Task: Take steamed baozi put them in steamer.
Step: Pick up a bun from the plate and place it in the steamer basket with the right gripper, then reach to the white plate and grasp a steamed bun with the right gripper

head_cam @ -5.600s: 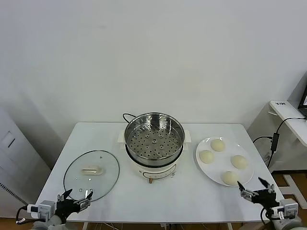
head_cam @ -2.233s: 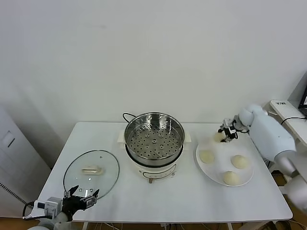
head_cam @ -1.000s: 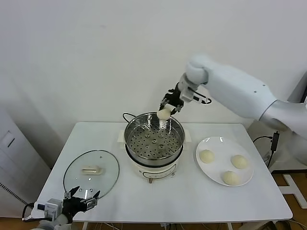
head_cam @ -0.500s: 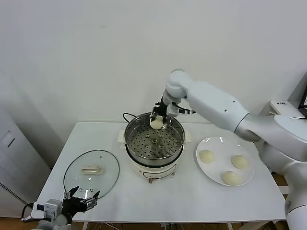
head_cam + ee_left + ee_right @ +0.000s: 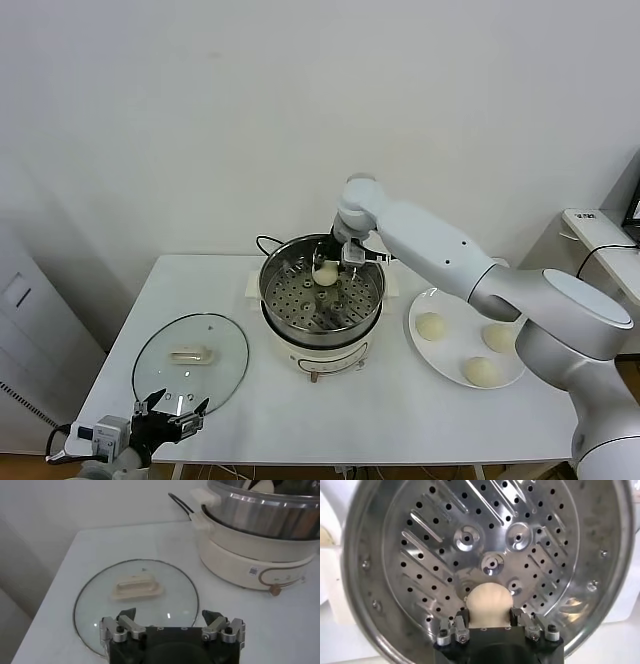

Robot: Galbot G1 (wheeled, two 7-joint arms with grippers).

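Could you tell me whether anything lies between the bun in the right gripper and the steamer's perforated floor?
Nothing visible does. The right gripper holds the bun inside the steamer, over bare perforated steel.

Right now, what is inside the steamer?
One steamed baozi sits between the right gripper's fingers, low over the steamer's perforated bottom near its far side. No other bun shows inside. The gripper body covers the bun's near edge and its underside.
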